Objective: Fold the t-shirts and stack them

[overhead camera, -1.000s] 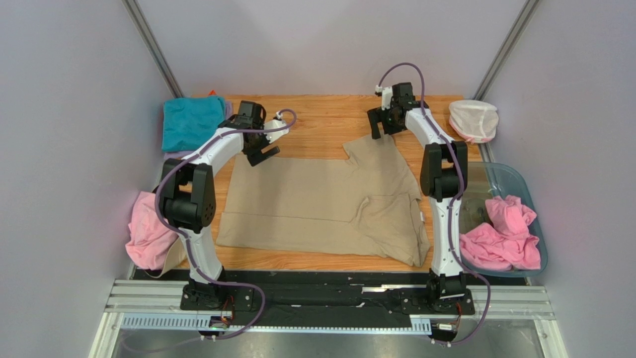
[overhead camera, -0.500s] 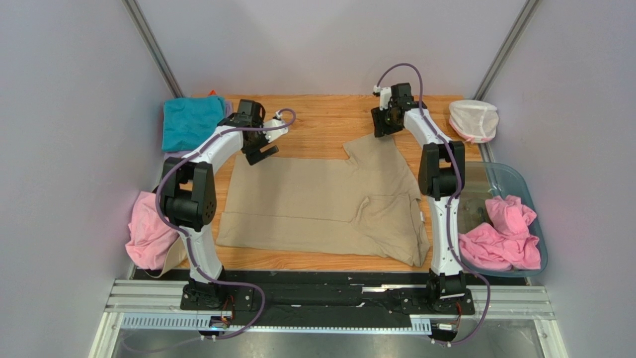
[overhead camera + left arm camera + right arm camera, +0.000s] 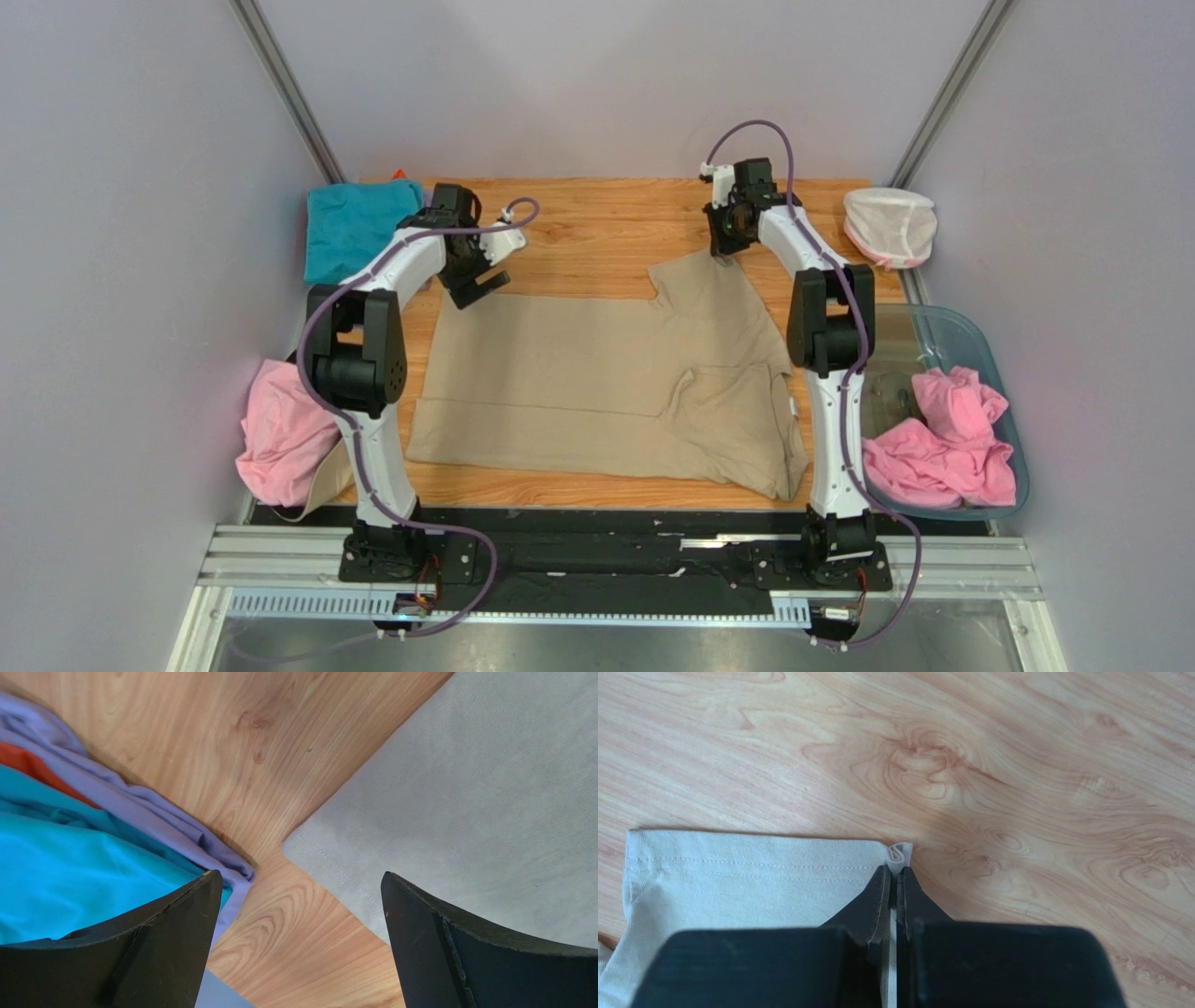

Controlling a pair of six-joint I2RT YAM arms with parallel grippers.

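Corner of large tan-beige cotton t-shirt [image 3: 603, 378] clamped in right fingers [image 3: 875, 903]; left fingers [image 3: 154, 945] wide above wooden counter [image 3: 281, 756], folded teal t-shirt [image 3: 70, 875] far left.

Far side: bare wood strip [image 3: 603, 224] between arms, open for passage. Centre: tan t-shirt [image 3: 589, 378] lies flat and low. Far-left corner: teal t-shirt [image 3: 351, 227] stacked on lilac t-shirt [image 3: 161, 815]. Narrow wood gap between that stack and tan corner. Left gripper [image 3: 298, 882] above gap, jaws wide.

Left edge: pink t-shirt heap [image 3: 281, 434].

Right side: net pouch [image 3: 891, 224], then plastic tub [image 3: 943, 333] holding pink shirts [image 3: 940, 448].

Right gripper [image 3: 896, 875] pinched on tan hem, clear wood beyond.
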